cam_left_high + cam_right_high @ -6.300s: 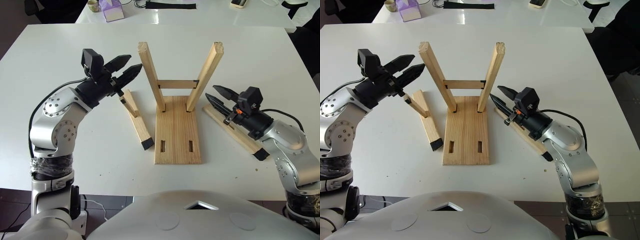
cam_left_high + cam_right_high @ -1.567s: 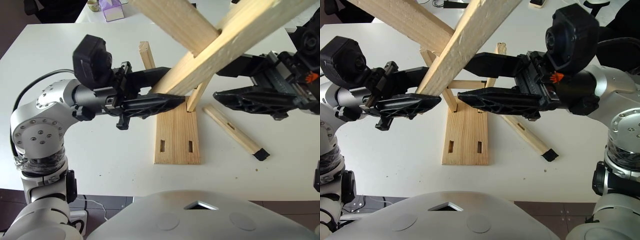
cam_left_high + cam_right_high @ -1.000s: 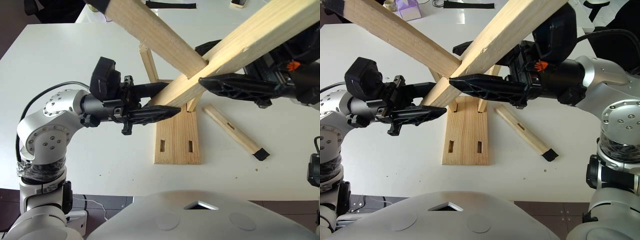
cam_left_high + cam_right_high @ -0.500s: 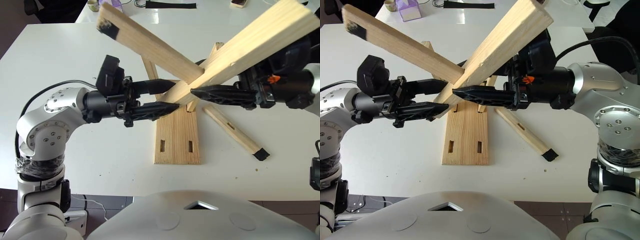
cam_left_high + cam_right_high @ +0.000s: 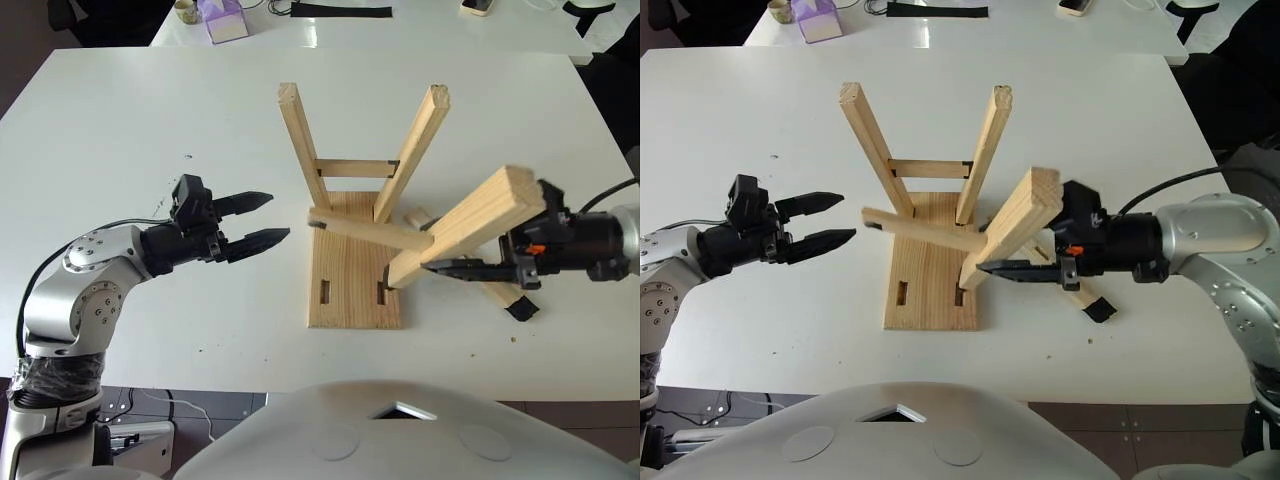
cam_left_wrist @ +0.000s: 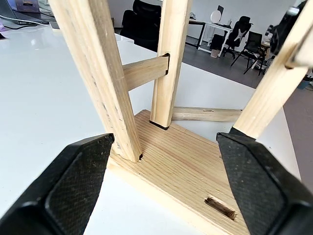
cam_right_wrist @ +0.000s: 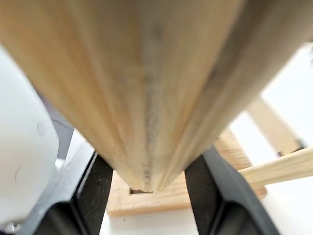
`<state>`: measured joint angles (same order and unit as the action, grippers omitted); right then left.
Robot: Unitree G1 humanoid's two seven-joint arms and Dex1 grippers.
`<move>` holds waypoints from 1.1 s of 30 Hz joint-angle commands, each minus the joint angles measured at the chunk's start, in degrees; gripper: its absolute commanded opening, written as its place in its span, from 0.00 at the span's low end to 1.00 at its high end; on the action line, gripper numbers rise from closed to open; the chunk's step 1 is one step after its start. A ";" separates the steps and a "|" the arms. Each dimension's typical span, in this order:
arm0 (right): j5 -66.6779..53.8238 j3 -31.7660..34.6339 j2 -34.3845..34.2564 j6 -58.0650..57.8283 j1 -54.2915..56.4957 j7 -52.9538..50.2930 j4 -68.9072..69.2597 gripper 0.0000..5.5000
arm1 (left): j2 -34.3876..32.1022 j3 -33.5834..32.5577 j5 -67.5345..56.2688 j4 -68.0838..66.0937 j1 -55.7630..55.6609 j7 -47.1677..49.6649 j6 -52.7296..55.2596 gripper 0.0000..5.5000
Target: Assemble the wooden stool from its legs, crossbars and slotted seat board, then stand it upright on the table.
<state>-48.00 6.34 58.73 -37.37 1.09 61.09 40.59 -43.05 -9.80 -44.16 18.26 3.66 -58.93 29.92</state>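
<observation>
While the seat board (image 5: 345, 290) lies flat on the bench (image 5: 150, 120) with the standing legs (image 5: 303, 150) and their crossbar (image 5: 352, 168) rising from its far end, the head view puts the right end effector (image 5: 432, 258) just right of the board, clamped on a third leg (image 5: 475, 222). That leg tilts up to the right, with its lower end at the board's near right slot. A second crossbar (image 5: 365, 230) juts left from it above the board. A loose leg (image 5: 518, 306) lies on the bench under that arm. The left end effector (image 5: 278, 216) hovers left of the board, apart from it, holding nothing.

In the left wrist view, its fingers (image 6: 73, 186) stand wide apart, framing the board and standing legs beyond.

In the right wrist view, fingers (image 7: 98, 191) press both sides of the third leg, whose end meets the slot.
</observation>
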 commanded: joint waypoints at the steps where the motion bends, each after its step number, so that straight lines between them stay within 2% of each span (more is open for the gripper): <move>1: 5.87 -3.11 -0.86 4.84 -2.26 1.36 0.49 0.37 | 0.40 0.89 1.63 -0.75 -1.43 -0.57 -0.90 0.71; 7: 10.61 -6.49 -2.13 8.61 -4.11 1.69 0.29 0.37 | 0.81 1.68 2.39 -1.45 -2.86 -0.64 -0.93 0.71; 24: 10.11 -8.85 -5.17 8.23 -4.16 -1.83 3.24 0.37 | 1.48 2.47 3.91 -3.72 -6.13 -1.19 -0.48 0.71; 33: 13.62 -7.81 -0.01 11.52 -11.62 3.33 -1.33 0.37 | 1.38 2.23 4.06 -4.05 -6.32 -0.63 -0.35 0.71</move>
<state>-36.88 -0.07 55.68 -24.07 -6.98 61.41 41.98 -41.66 -7.38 -40.81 14.23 -2.17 -60.03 29.24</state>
